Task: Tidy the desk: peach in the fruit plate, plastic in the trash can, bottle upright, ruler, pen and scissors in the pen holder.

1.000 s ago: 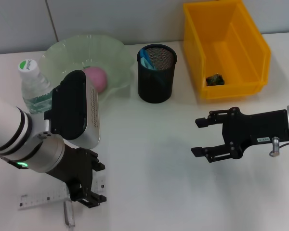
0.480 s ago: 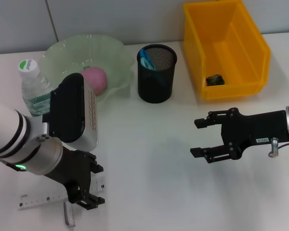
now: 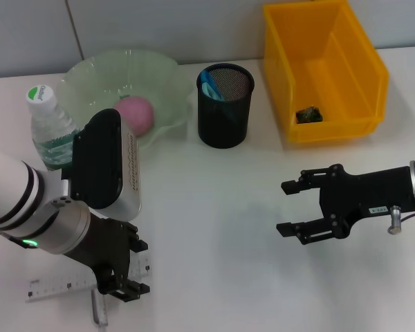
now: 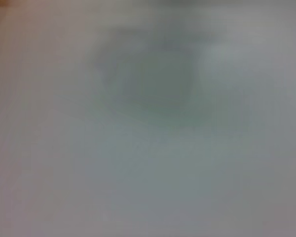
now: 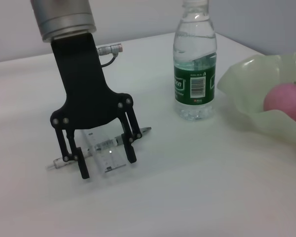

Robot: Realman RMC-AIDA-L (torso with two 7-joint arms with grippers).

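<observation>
On the worktop (image 3: 214, 200): 1 water bottle (image 3: 50, 128), upright. 1 green fruit plate (image 3: 90, 76) w/ 1 pink peach (image 3: 136, 113) in it. 1 black mesh pen holder (image 3: 225, 107). 1 yellow bin (image 3: 324, 66) w/ 1 small dark scrap (image 3: 308, 114) inside. 1 clear ruler (image 3: 59, 287). 1 pen (image 3: 100, 311). 2 pincers: left (image 3: 128, 277), right (image 3: 290, 207).

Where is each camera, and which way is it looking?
Head view: up on the robot's head, looking down at the desk; shows both arms, left gripper over the ruler, right gripper open over bare desk.
Left wrist view: on the left wrist; only blur, nothing can be made out.
Right wrist view: on the right wrist, looking across the desk at the left gripper; none of its own gripper shows.
Shared by head and right wrist views: left gripper, ruler, bottle, peach.
</observation>
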